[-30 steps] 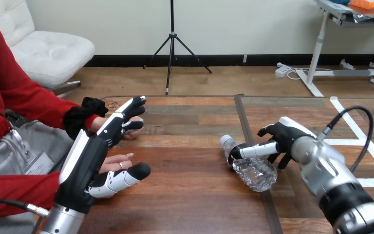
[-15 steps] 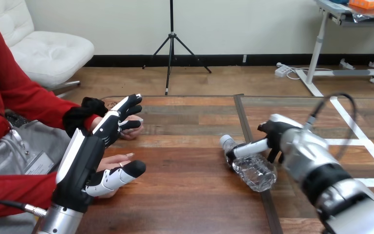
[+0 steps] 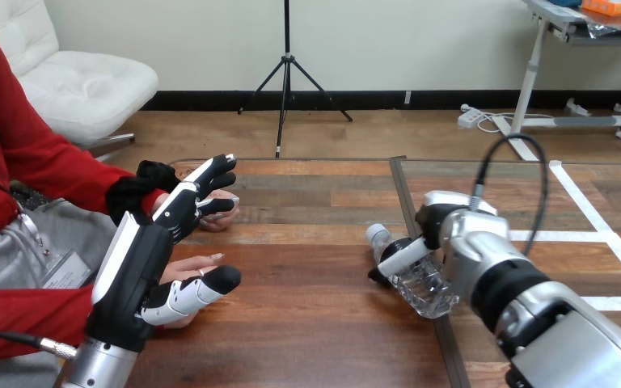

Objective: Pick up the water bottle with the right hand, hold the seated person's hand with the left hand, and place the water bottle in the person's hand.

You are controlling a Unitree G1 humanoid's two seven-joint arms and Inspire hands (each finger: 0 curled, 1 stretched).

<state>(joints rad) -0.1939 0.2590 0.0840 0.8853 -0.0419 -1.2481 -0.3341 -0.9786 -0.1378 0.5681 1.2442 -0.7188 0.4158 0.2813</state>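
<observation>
A clear plastic water bottle [image 3: 425, 289] lies on its side on the wooden table [image 3: 315, 323], right of centre, cap pointing away to the left. My right hand [image 3: 441, 221] sits over it: the thumb [image 3: 396, 257] crosses the bottle's neck end and the fingers curl down its far side, mostly hidden behind the hand. My left hand [image 3: 141, 267] hovers at the left with fingers straight and thumb spread. The person's near hand [image 3: 195, 265] lies just beneath it, between thumb and fingers. The person's farther hand [image 3: 223, 212] rests behind my left fingertips.
A dark seam [image 3: 404, 202] runs down the table just beside the bottle. White tape lines [image 3: 590, 236] mark the table's right part. The person's red sleeves [image 3: 24, 315] fill the left edge.
My right forearm has swung left and closer, turning the hand further over the bottle, which has stayed on the table. My left hand has hardly moved.
</observation>
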